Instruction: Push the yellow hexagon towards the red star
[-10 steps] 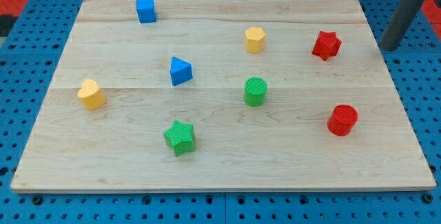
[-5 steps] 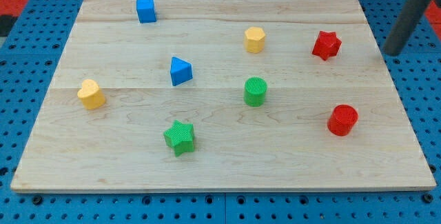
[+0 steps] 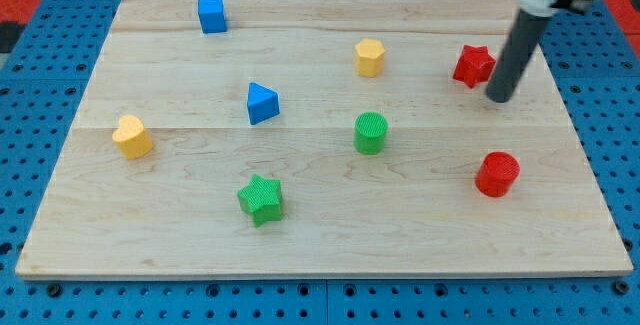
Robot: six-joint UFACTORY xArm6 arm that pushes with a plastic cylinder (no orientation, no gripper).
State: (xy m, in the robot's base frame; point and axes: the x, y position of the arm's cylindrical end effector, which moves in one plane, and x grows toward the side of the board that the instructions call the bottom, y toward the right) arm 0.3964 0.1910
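While my tip [image 3: 499, 97], a bare rod with no claw, sits beside the red star [image 3: 473, 65] near the counter's [image 3: 320, 235] right edge, the yellow hexagon [image 3: 369, 57] waits unpushed.

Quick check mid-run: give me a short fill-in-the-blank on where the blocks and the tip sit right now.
1. My tip stands just to the view's right of the red ____.
2. The yellow hexagon lies to the view's ____ of the red star.
3. The block directly below the yellow hexagon in the view is the ____ cylinder.
4. The blue cube sits near the board's ____ edge in the view.

Missing words: star; left; green; top
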